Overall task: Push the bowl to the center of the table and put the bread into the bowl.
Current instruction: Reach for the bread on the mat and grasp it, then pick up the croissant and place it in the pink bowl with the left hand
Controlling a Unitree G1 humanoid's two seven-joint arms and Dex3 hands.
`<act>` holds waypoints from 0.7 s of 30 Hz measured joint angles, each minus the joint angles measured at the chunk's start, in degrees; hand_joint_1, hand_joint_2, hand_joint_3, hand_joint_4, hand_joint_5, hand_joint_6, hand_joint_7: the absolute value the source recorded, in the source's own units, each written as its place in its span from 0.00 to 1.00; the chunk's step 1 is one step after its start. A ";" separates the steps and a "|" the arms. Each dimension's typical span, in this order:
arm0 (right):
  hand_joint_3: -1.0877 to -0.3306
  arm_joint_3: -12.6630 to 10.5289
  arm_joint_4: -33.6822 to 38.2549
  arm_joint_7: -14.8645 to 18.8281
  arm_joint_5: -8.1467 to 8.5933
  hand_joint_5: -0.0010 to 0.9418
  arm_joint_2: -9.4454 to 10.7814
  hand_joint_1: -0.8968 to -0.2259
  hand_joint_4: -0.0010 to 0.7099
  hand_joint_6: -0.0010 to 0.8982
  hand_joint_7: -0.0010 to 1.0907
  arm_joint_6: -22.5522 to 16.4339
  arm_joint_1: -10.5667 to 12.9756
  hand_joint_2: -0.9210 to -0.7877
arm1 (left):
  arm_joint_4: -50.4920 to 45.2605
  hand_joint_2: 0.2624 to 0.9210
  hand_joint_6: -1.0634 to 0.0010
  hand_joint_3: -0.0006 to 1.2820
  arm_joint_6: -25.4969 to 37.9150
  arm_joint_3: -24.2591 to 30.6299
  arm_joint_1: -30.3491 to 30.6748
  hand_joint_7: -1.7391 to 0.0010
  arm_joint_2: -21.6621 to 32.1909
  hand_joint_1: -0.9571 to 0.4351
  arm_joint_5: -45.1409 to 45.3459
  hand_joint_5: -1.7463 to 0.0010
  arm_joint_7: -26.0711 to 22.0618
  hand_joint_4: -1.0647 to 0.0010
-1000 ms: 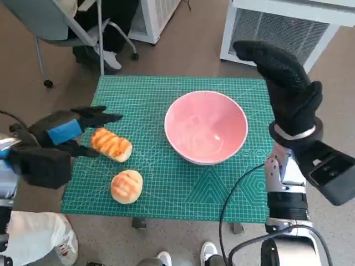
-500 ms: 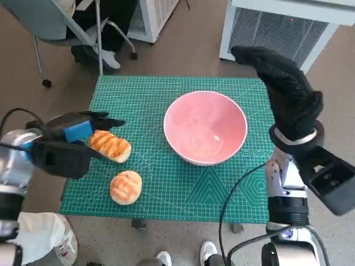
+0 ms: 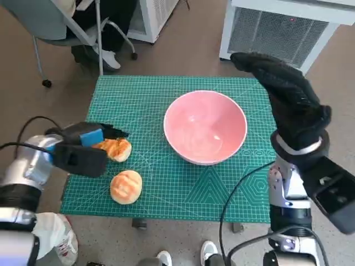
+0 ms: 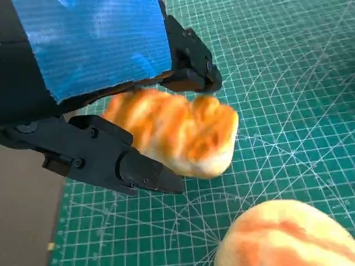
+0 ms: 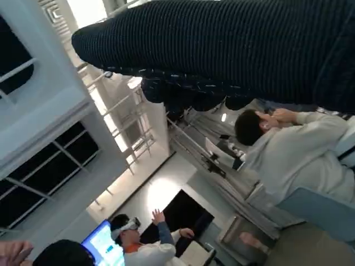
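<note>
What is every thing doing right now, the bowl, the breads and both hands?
Pink bowl: upright, empty, on the mat.
Long bread: on the mat, between the left hand's fingers.
Round bread: lying free on the mat.
Left hand: fingers around the long bread.
Right hand: raised, holding nothing.

A green cutting mat [image 3: 166,183] with white grid lines covers the small table. Beyond the far left corner of the mat, a grey chair [image 3: 55,27] stands on the brown floor [image 3: 194,39], and a person's dark legs and white shoe [image 3: 111,60] show beside it. Beyond the far right corner of the mat sits a white vented cabinet [image 3: 283,27]. At the near edge of the mat, white shoes [image 3: 209,250] show on the floor. The right wrist view shows a seated person in a grey top [image 5: 294,160] and another person wearing a headset [image 5: 138,244]
</note>
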 measured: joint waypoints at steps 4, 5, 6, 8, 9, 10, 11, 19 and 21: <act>0.38 0.04 -0.15 -0.03 0.12 0.03 -0.01 0.50 0.32 0.00 0.66 0.15 0.21 0.00 | 1.68 0.98 0.42 0.10 -0.08 -0.75 -1.03 0.43 -0.49 0.61 0.49 0.59 1.51 0.39; 0.38 0.04 -0.16 -0.04 0.14 0.03 -0.02 0.50 0.31 0.00 0.66 0.20 0.26 0.00 | 1.92 0.99 0.43 0.10 -0.10 -0.90 -1.18 0.38 -0.61 0.64 0.55 0.48 1.85 0.42; 0.38 0.05 -0.16 -0.04 0.17 0.03 -0.02 0.50 0.31 0.00 0.66 0.30 0.33 0.00 | 2.23 0.99 0.44 0.10 -0.21 -1.16 -1.35 0.35 -0.73 0.66 0.61 0.40 2.29 0.44; 0.38 0.05 -0.17 -0.04 0.21 0.03 -0.02 0.50 0.31 0.00 0.66 0.44 0.36 0.00 | 2.68 1.00 0.44 0.10 -0.38 -1.62 -1.63 0.32 -0.89 0.67 0.63 0.35 2.81 0.44; 0.38 0.06 -0.18 -0.04 0.24 0.04 -0.02 0.49 0.31 0.00 0.66 0.51 0.36 0.00 | 2.96 1.00 0.43 0.10 -0.55 -1.79 -1.81 0.31 -0.96 0.68 0.62 0.34 2.88 0.44; 0.39 0.06 -0.20 -0.04 0.26 0.04 -0.02 0.49 0.31 0.00 0.66 0.58 0.36 0.00 | 3.10 1.00 0.42 0.09 -0.71 -1.88 -1.95 0.31 -0.98 0.68 0.61 0.33 2.87 0.44; 0.39 0.06 -0.23 -0.04 0.30 0.04 -0.02 0.49 0.31 0.00 0.66 0.70 0.36 0.00 | 3.18 1.00 0.41 0.09 -0.88 -1.96 -2.07 0.30 -0.97 0.68 0.60 0.33 2.78 0.45; 0.40 0.04 -0.95 -0.14 0.42 0.05 -0.03 0.49 0.30 0.00 0.66 1.61 0.67 0.00 | 0.96 1.00 0.35 0.08 -1.54 -1.26 -2.50 0.36 -0.39 0.69 -0.94 0.26 -1.72 0.49; 0.40 0.04 -1.08 -0.24 0.42 0.05 -0.03 0.49 0.29 0.00 0.66 1.79 0.79 0.00 | -0.52 1.00 0.34 0.08 -1.73 -0.37 -2.52 0.38 0.01 0.69 -2.17 0.24 -2.72 0.49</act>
